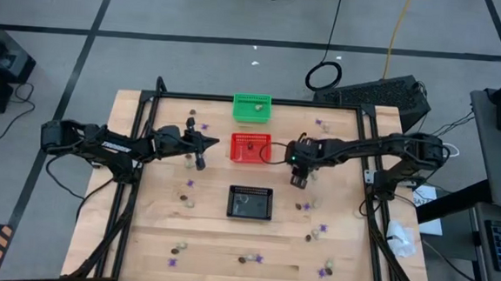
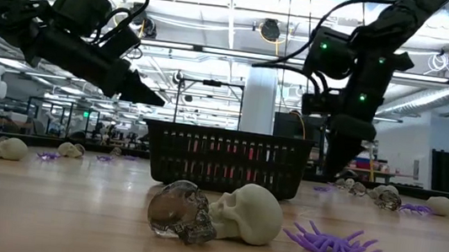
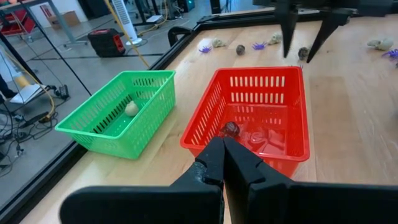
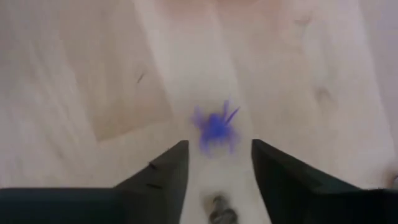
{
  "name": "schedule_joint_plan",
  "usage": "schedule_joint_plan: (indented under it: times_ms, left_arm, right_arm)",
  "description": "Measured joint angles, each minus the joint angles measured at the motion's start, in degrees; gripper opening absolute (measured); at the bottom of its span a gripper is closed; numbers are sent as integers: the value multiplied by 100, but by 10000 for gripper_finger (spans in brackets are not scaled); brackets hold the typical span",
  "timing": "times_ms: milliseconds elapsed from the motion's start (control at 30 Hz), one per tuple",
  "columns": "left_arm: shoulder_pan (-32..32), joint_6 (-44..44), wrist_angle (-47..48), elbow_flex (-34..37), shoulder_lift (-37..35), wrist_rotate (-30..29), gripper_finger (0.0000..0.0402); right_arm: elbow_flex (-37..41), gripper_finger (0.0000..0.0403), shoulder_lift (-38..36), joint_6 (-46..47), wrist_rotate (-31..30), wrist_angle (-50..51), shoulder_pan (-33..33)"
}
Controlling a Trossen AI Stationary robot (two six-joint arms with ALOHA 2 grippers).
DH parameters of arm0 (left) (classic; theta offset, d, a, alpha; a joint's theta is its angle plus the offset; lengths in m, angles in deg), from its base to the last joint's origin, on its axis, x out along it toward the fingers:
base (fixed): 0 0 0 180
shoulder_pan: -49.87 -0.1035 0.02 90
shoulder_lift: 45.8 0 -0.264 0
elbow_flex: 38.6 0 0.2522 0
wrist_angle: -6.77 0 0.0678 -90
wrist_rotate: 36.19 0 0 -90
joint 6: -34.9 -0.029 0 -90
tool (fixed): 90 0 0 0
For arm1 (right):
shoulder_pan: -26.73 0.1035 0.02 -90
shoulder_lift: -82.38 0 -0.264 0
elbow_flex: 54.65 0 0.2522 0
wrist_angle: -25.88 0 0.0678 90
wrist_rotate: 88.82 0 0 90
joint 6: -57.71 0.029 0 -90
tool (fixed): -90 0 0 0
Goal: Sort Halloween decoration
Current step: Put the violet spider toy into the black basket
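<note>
Hovering right of centre, right gripper [image 4: 214, 158] spread wide over purple spider [image 4: 216, 129]; left gripper [image 3: 222, 163] pinched closed, empty, near red basket [image 3: 211, 112].

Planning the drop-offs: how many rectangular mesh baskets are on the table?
3. The green rectangular mesh basket sits at the far edge, the red rectangular mesh basket just nearer, and the black rectangular mesh basket mid-table.

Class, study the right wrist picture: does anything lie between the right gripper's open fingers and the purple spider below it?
Nothing visible does. The right gripper hangs open over the purple spider, with a small grey object on the table beside it.
</note>
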Motion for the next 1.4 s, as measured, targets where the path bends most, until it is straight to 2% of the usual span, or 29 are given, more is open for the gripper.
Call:
schedule_joint_plan:
  times_ms: [67, 167, 333, 533, 767, 867, 1133, 1400]
  left_arm:
    - [0, 0, 0, 0, 0, -1, 3]
    - [0, 0, 0, 0, 0, 0, 3]
    - [0, 3, 36, 0, 0, -2, 3]
    - [0, 3, 116, -2, 0, -2, 3]
    - [0, 3, 109, -2, 0, -2, 3]
    - [0, 3, 109, -2, 0, -2, 3]
    - [0, 3, 107, -2, 0, -2, 3]
    - [0, 5, 107, -2, 0, -2, 3]
  right_arm:
    - [-4, 196, 27, -53, 55, -70, -111]
    - [-7, 204, 139, -140, 459, -136, -288]
    - [-25, 187, 517, -207, 782, -355, -468]
    - [-35, 129, 700, -352, 835, -351, -504]
    - [-17, 34, 512, -379, 1043, -361, -506]
    - [-7, 7, 422, -382, 1069, -334, -504]
    - [2, 2, 236, -327, 1073, -280, -433]
    - [2, 0, 25, -218, 1070, -306, -21]
